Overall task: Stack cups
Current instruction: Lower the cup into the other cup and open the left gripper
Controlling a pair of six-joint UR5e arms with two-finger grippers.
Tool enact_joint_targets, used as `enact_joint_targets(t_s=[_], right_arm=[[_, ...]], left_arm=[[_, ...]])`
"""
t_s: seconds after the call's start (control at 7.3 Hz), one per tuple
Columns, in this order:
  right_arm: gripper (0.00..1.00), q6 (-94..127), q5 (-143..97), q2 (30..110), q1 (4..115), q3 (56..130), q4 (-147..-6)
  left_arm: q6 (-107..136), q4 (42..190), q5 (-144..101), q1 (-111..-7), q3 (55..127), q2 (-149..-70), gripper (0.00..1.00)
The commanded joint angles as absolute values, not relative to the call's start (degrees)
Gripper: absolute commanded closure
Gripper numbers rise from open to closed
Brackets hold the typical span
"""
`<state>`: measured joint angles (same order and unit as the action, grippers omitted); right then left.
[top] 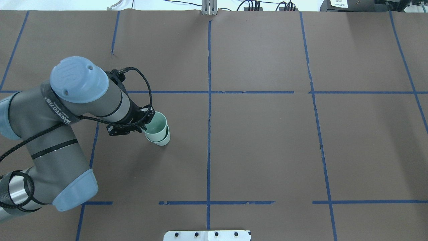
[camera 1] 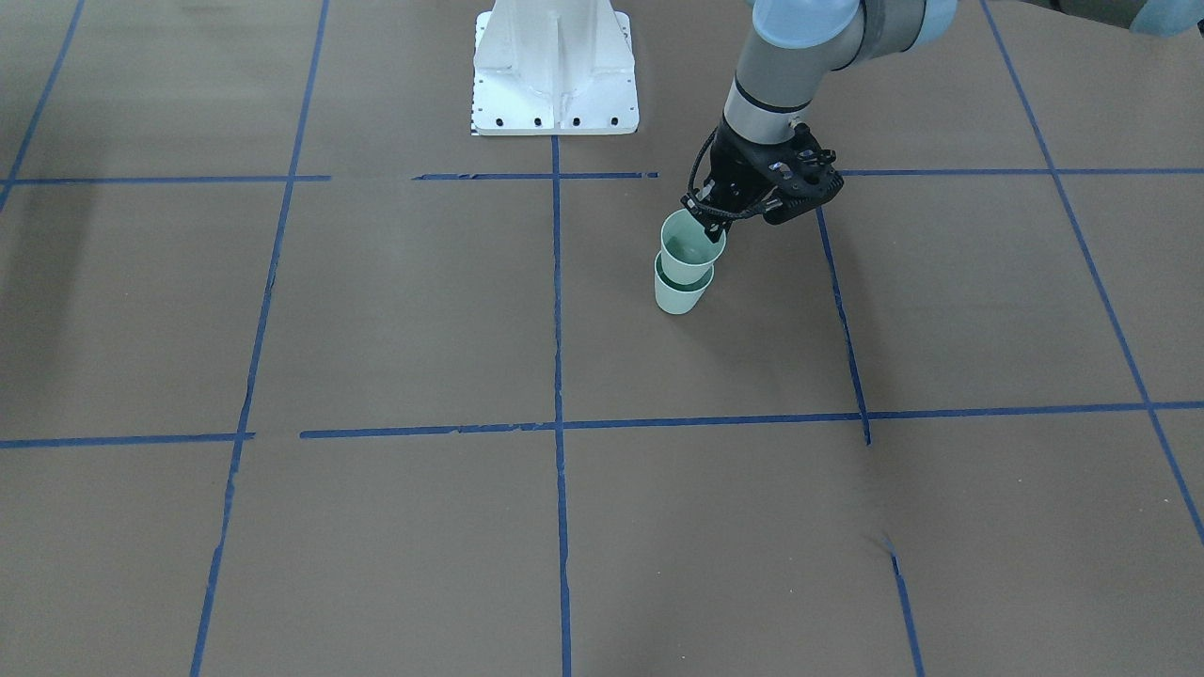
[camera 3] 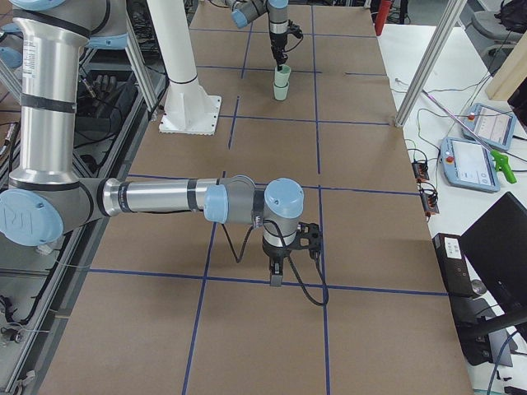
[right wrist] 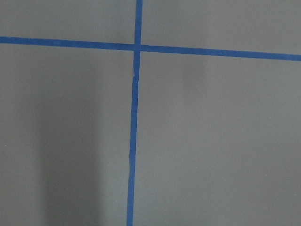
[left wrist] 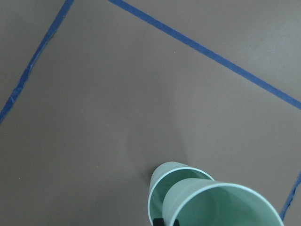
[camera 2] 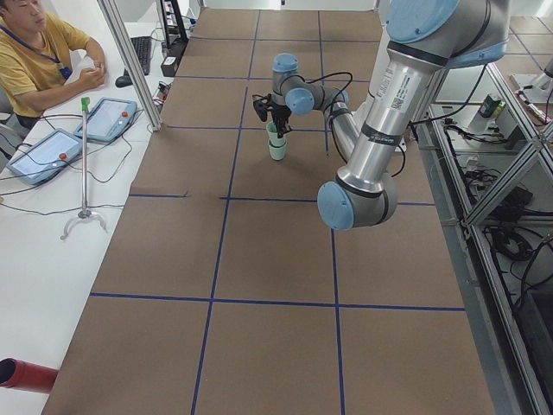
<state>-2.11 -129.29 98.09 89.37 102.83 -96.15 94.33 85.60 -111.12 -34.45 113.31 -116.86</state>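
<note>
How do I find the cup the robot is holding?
Start at the white pedestal, then follow the grey left arm down to its black tool. The tool pinches the rim of the upper cup, pale mint green, sitting partly inside an identical lower cup. It is the top, tilted one; its twin stands on the table.

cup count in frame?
2. The lower cup stands on the table. The upper cup sits partly nested inside it, with the left gripper gripping its rim. No other cups show in any view.
</note>
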Motion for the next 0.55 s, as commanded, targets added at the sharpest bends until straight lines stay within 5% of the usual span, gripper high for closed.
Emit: enact_joint_targets(t_s=[0.0,0.41], right_arm=[[0.00,-2.11,-129.29,98.09,89.30,102.83,-96.15],[0.00,-2.11,-129.29,98.09,89.30,102.83,-96.15]], left_arm=[[95.61,85.87,-111.09,-34.28,113.29,-116.81,0.00],[85.15,87.97,-111.97,-35.94,118.28,-113.49,0.00]])
